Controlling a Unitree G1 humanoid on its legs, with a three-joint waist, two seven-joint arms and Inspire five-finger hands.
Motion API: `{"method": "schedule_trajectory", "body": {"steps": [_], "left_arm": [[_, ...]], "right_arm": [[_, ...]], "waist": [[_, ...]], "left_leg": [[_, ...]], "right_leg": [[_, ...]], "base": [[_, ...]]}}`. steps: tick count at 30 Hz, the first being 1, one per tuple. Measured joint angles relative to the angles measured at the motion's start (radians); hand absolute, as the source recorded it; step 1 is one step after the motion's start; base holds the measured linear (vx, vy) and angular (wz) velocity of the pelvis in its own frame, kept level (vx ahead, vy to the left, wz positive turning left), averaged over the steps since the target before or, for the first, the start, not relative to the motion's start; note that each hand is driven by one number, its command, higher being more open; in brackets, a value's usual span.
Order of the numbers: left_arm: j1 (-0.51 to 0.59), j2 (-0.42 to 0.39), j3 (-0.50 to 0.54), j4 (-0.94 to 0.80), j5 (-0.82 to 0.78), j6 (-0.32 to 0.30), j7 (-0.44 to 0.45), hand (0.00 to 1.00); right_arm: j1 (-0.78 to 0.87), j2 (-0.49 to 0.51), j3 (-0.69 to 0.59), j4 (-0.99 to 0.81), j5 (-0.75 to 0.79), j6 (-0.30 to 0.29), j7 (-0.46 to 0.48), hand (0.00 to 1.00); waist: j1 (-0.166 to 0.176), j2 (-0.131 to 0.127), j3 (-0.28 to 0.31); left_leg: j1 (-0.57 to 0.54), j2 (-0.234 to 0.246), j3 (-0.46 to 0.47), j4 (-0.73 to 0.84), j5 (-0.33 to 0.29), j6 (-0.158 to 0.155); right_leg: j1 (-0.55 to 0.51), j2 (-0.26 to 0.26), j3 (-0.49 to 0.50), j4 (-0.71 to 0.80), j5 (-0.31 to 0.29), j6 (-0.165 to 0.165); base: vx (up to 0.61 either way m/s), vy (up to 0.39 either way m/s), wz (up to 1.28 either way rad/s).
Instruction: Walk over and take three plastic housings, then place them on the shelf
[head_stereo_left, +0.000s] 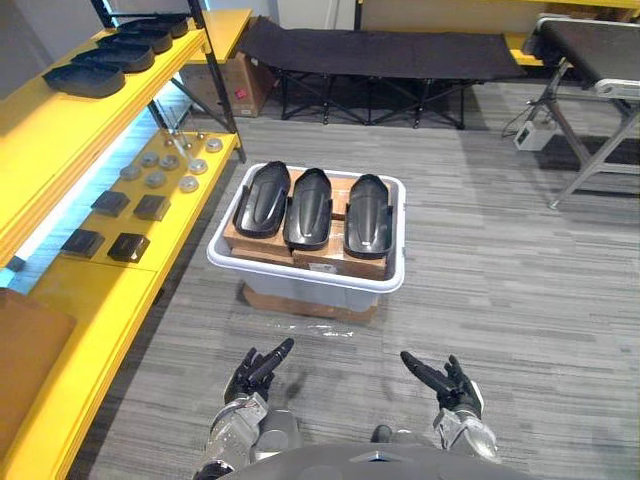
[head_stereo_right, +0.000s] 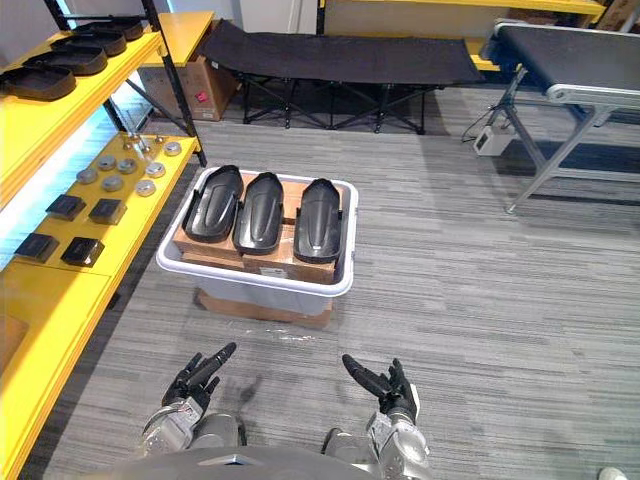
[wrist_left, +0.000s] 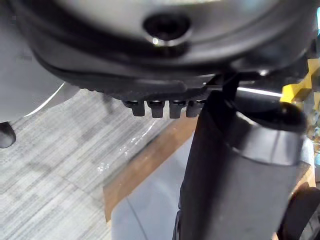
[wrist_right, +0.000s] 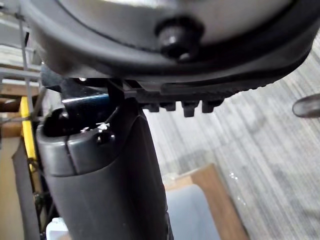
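Three black plastic housings lie side by side on cardboard in a white bin (head_stereo_left: 222, 262) on the floor: the left one (head_stereo_left: 262, 198), the middle one (head_stereo_left: 308, 207) and the right one (head_stereo_left: 368, 214). My left hand (head_stereo_left: 257, 371) hovers low in front of the bin, fingers straight and empty. My right hand (head_stereo_left: 443, 381) is level with it to the right, also open and empty. Both hands are well short of the bin. The yellow shelf (head_stereo_left: 60, 125) runs along the left, with several black housings (head_stereo_left: 85, 78) on its upper level.
The lower shelf level (head_stereo_left: 120, 290) holds round metal parts (head_stereo_left: 170, 168) and small black blocks (head_stereo_left: 110, 225). A black folding cot (head_stereo_left: 380, 55) stands behind the bin, with a cardboard box (head_stereo_left: 240, 85) beside it. A conveyor on metal legs (head_stereo_left: 590, 70) is at the far right.
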Motion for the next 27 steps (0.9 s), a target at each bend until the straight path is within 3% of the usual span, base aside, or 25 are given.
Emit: {"method": "schedule_trajectory", "body": {"steps": [1, 3, 5, 12, 18, 21, 23, 25, 27], "left_arm": [[-0.009, 0.009, -0.005, 0.007, 0.016, 0.006, 0.001, 1.00], [-0.017, 0.047, -0.039, 0.013, 0.078, 0.007, 0.003, 1.00], [-0.011, 0.071, -0.051, 0.015, 0.120, 0.009, 0.000, 1.00], [0.044, 0.104, -0.079, -0.018, 0.172, 0.022, -0.003, 1.00], [0.082, 0.127, -0.081, -0.061, 0.218, 0.029, -0.024, 1.00], [0.079, 0.140, -0.081, -0.108, 0.232, 0.030, -0.040, 1.00], [0.065, 0.151, -0.081, -0.149, 0.229, 0.027, -0.051, 1.00], [0.033, 0.161, -0.088, -0.161, 0.213, 0.027, -0.053, 1.00], [-0.004, 0.163, -0.094, -0.166, 0.206, 0.024, -0.052, 1.00]], "right_arm": [[-0.006, 0.001, -0.003, 0.002, 0.003, 0.000, -0.007, 1.00], [-0.012, 0.019, -0.002, -0.011, 0.017, -0.002, -0.018, 1.00], [-0.007, 0.033, -0.003, -0.032, 0.036, -0.005, -0.030, 1.00], [0.007, 0.043, -0.008, -0.254, 0.001, -0.014, -0.136, 1.00], [-0.040, -0.034, -0.135, -0.365, 0.010, -0.015, -0.132, 1.00], [-0.128, -0.105, -0.203, -0.368, 0.050, -0.009, -0.133, 1.00], [-0.239, -0.176, -0.217, -0.367, 0.057, 0.007, -0.155, 1.00], [-0.358, -0.245, -0.223, -0.355, 0.058, 0.017, -0.181, 1.00], [-0.502, -0.330, -0.220, -0.304, 0.117, 0.027, -0.209, 1.00]], "waist": [[0.000, -0.002, 0.000], [0.000, -0.051, 0.016], [0.000, -0.068, 0.013], [0.000, -0.064, 0.014], [0.000, -0.072, 0.021], [-0.001, -0.077, 0.067], [0.003, -0.075, 0.133], [0.010, -0.062, 0.199], [0.037, -0.032, 0.262]], "left_leg": [[0.009, -0.009, -0.001, -0.019, 0.011, 0.004], [0.043, -0.056, 0.009, -0.097, 0.042, 0.024], [0.049, -0.080, 0.012, -0.102, 0.041, 0.029], [0.067, -0.112, 0.020, -0.105, 0.040, 0.051], [0.011, -0.104, 0.011, -0.075, 0.043, 0.057], [-0.068, -0.094, -0.009, -0.002, 0.028, 0.059], [-0.141, -0.081, -0.030, 0.066, 0.018, 0.060], [-0.187, -0.076, -0.048, 0.112, 0.017, 0.063], [-0.230, -0.076, -0.060, 0.149, 0.016, 0.066]], "right_leg": [[0.000, -0.010, 0.002, -0.001, 0.002, 0.006], [-0.001, -0.051, 0.007, -0.010, 0.011, 0.025], [0.008, -0.070, 0.009, -0.022, 0.019, 0.039], [0.030, -0.097, 0.017, -0.037, 0.034, 0.063], [-0.005, -0.085, 0.023, -0.031, 0.037, 0.078], [-0.051, -0.072, 0.022, -0.004, 0.038, 0.077], [-0.100, -0.061, 0.018, 0.032, 0.039, 0.070], [-0.140, -0.061, 0.011, 0.077, 0.036, 0.062], [-0.186, -0.067, 0.011, 0.136, 0.026, 0.048]], "base": [[0.09, 0.134, 0.08], [0.08, 0.151, 0.06], [0.07, 0.134, 0.06], [-0.01, 0.057, 0.01], [-0.09, -0.006, 0.01], [-0.10, 0.015, 0.11], [-0.13, 0.017, 0.17], [-0.17, 0.027, 0.18], [-0.15, 0.028, 0.10]]}}
